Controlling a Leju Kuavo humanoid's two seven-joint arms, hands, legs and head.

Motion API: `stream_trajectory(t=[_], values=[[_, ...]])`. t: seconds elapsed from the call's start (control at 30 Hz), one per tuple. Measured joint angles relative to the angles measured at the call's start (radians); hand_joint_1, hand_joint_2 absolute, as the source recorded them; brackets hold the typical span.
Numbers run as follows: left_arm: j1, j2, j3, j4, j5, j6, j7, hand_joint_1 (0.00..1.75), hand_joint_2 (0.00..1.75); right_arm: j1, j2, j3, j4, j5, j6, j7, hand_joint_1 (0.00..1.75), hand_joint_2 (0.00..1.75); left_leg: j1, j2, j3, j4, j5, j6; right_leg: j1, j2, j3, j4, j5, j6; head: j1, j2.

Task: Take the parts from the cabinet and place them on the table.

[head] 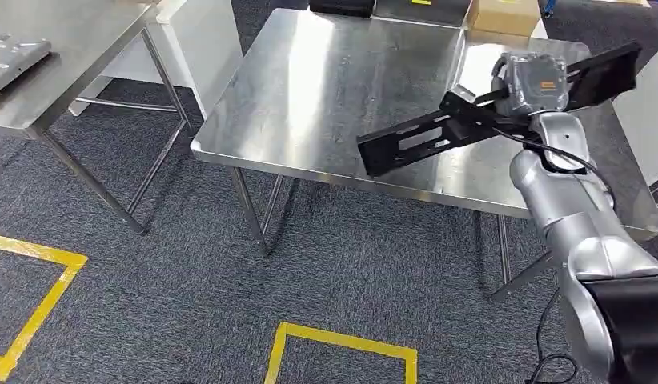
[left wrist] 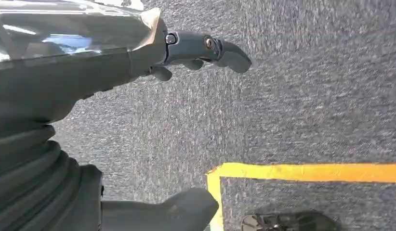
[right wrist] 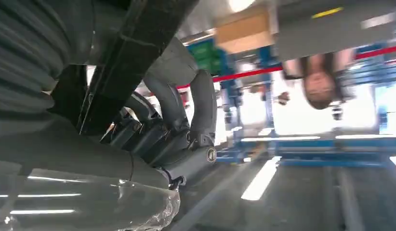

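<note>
Over the near right part of the steel table (head: pixel 334 80), the right hand (head: pixel 527 84) grips a long black slotted part (head: pixel 426 136), held tilted above the tabletop, one end low toward the table's front edge, the other up past the wrist. In the right wrist view the fingers (right wrist: pixel 186 120) curl around the black bar. Left hand (left wrist: pixel 186 53) hangs over grey carpet (left wrist: pixel 307 96) near yellow tape (left wrist: pixel 307 172), fingers apart, holding nothing. A cardboard box (head: pixel 503 16) sits at the table's far edge. Second table (head: pixel 62 48) stands left.
</note>
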Motion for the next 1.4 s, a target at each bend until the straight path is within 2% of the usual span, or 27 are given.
stream_trajectory(t=[0.13, 0.23, 0.37, 0.47, 0.5, 0.57, 0.77, 0.87, 0.93, 1.03, 1.07, 1.1, 1.13, 1.17, 1.2, 1.27, 1.3, 1.33, 1.37, 1.4], values=[[-0.001, 0.000, 0.013, 0.000, 0.000, 0.014, -0.004, 0.00, 1.75, -0.025, -0.038, -0.015, 0.048, 0.023, 0.001, 0.055, 1.75, 1.75, -0.001, 0.000, 0.000, 0.000, 0.000, 0.002, 0.000, 0.000, 0.000, 0.000, 0.001, 0.001, 0.000, 0.000], [-0.001, 0.000, 0.021, 0.000, 0.007, 0.014, -0.033, 0.00, 1.75, -0.037, -0.058, -0.028, 0.079, 0.027, 0.003, 0.075, 1.75, 1.75, -0.001, 0.000, 0.001, 0.000, 0.000, 0.002, -0.001, 0.000, 0.000, 0.000, 0.001, 0.002, -0.001, 0.000], [0.000, -0.002, 0.045, 0.000, 0.036, 0.001, -0.131, 0.00, 1.75, -0.037, -0.079, -0.051, 0.103, 0.024, 0.007, 0.079, 1.75, 1.75, 0.000, 0.000, 0.000, 0.000, 0.000, 0.002, -0.001, 0.000, 0.001, 0.000, 0.001, 0.002, 0.000, 0.000], [0.000, -0.010, 0.062, -0.003, 0.056, 0.076, -0.271, 0.00, 1.75, -0.036, -0.093, -0.066, 0.114, 0.033, 0.010, 0.071, 1.75, 1.75, 0.001, 0.000, 0.001, 0.000, 0.000, 0.002, -0.001, 0.000, 0.001, 0.000, 0.001, 0.002, -0.001, 0.000], [-0.001, -0.014, 0.070, -0.004, 0.072, 0.057, -0.298, 0.00, 1.75, -0.036, -0.099, -0.071, 0.117, 0.037, 0.012, 0.064, 1.75, 1.75, 0.001, 0.000, 0.001, 0.000, 0.000, 0.002, 0.000, 0.000, 0.001, 0.000, 0.001, 0.002, 0.000, 0.000], [-0.005, -0.013, 0.094, -0.004, 0.094, -0.025, -0.290, 0.00, 1.75, -0.035, -0.100, -0.080, 0.122, 0.042, 0.019, 0.055, 1.75, 1.75, 0.001, 0.001, 0.000, 0.000, 0.000, 0.002, 0.000, 0.001, 0.001, 0.000, 0.001, 0.002, -0.001, 0.000], [-0.003, -0.015, 0.114, -0.004, 0.086, -0.037, -0.282, 0.00, 1.75, -0.034, -0.096, -0.089, 0.130, 0.060, 0.025, 0.038, 1.75, 1.75, 0.003, 0.002, 0.000, 0.000, 0.000, 0.002, 0.000, 0.001, 0.002, 0.000, 0.001, 0.002, 0.000, 0.000], [-0.001, -0.015, 0.115, -0.003, 0.074, -0.013, -0.259, 0.00, 1.75, -0.033, -0.082, -0.089, 0.132, 0.075, 0.039, 0.013, 1.75, 1.75, 0.003, 0.002, 0.000, 0.000, 0.000, 0.002, 0.000, 0.001, 0.002, 0.000, 0.001, 0.002, -0.001, 0.000], [0.001, -0.014, 0.118, -0.004, 0.068, -0.006, -0.252, 0.00, 1.75, -0.031, -0.070, -0.089, 0.132, 0.088, 0.049, -0.002, 1.75, 1.75, 0.002, 0.002, -0.001, 0.004, -0.004, 0.009, -0.005, 0.001, 0.003, -0.002, 0.001, 0.003, -0.001, 0.000], [0.002, -0.013, 0.122, -0.004, 0.068, -0.010, -0.247, 0.00, 1.75, -0.030, -0.047, -0.088, 0.132, 0.098, 0.057, -0.020, 1.75, 1.75, -0.002, 0.002, 0.000, 0.003, -0.011, 0.022, -0.009, 0.001, 0.006, -0.007, 0.000, 0.010, -0.001, 0.000], [0.002, -0.013, 0.122, -0.004, 0.066, -0.008, -0.246, 0.00, 1.75, -0.028, -0.043, -0.088, 0.132, 0.101, 0.058, -0.022, 1.75, 1.75, -0.002, 0.000, 0.003, -0.012, -0.008, 0.029, -0.006, 0.001, 0.012, 0.009, 0.014, 0.020, -0.002, 0.000], [0.002, -0.013, 0.122, -0.004, 0.065, -0.005, -0.245, 0.00, 1.75, -0.027, -0.038, -0.087, 0.132, 0.108, 0.059, -0.026, 1.75, 1.75, -0.002, 0.001, 0.015, -0.022, -0.016, 0.037, -0.003, 0.002, 0.014, 0.012, 0.024, 0.035, 0.000, 0.000], [0.002, -0.012, 0.122, -0.004, 0.064, -0.001, -0.245, 0.00, 1.75, -0.026, -0.038, -0.086, 0.132, 0.112, 0.060, -0.026, 1.75, 1.75, 0.004, -0.004, 0.037, -0.039, -0.010, 0.048, -0.003, 0.003, 0.004, 0.019, 0.011, 0.035, 0.001, 0.000], [0.002, -0.015, 0.122, -0.004, 0.060, 0.002, -0.243, 0.00, 1.75, -0.027, -0.037, -0.086, 0.131, 0.112, 0.060, -0.026, 1.75, 1.75, 0.004, -0.006, 0.047, -0.044, -0.010, 0.050, -0.008, 0.011, 0.000, 0.038, -0.002, 0.037, -0.001, 0.000], [0.000, -0.014, 0.122, -0.004, 0.055, 0.005, -0.242, 0.00, 1.75, -0.029, -0.037, -0.085, 0.131, 0.113, 0.061, -0.031, 1.75, 1.75, 0.005, -0.007, 0.049, -0.044, -0.012, 0.053, -0.009, 0.015, -0.021, 0.085, -0.024, 0.035, -0.001, 0.000], [0.001, -0.013, 0.122, -0.004, 0.052, 0.007, -0.241, 0.00, 1.75, -0.025, -0.037, -0.085, 0.132, 0.114, 0.062, -0.032, 1.75, 1.75, 0.009, -0.011, 0.054, -0.044, -0.019, 0.053, -0.013, 0.023, -0.113, 0.242, -0.086, 0.024, 0.003, 0.000], [0.002, -0.014, 0.122, -0.004, 0.051, 0.008, -0.238, 0.00, 1.75, -0.021, -0.038, -0.085, 0.132, 0.114, 0.063, -0.035, 1.75, 1.75, 0.010, -0.013, 0.057, -0.043, -0.022, 0.048, -0.015, 0.023, -0.147, 0.292, -0.097, 0.024, 0.003, 0.000], [0.004, -0.016, 0.122, -0.004, 0.050, 0.008, -0.238, 0.00, 1.75, -0.016, -0.038, -0.085, 0.132, 0.116, 0.063, -0.038, 1.75, 1.75, 0.013, -0.015, 0.064, -0.043, -0.028, 0.043, -0.020, 0.023, -0.160, 0.294, -0.088, 0.036, 0.002, 0.000], [0.005, -0.017, 0.122, -0.004, 0.048, 0.008, -0.236, 0.00, 1.75, -0.012, -0.038, -0.085, 0.132, 0.116, 0.064, -0.041, 1.75, 1.75, 0.017, -0.017, 0.072, -0.041, -0.034, 0.037, -0.026, 0.023, -0.149, 0.253, -0.062, 0.051, 0.003, 0.000], [0.005, -0.019, 0.122, -0.004, 0.047, 0.008, -0.233, 0.00, 1.75, -0.010, -0.038, -0.085, 0.132, 0.116, 0.063, -0.044, 1.75, 1.75, 0.023, -0.018, 0.080, -0.039, -0.042, 0.029, -0.034, 0.023, -0.120, 0.178, -0.020, 0.074, 0.003, 0.000]])
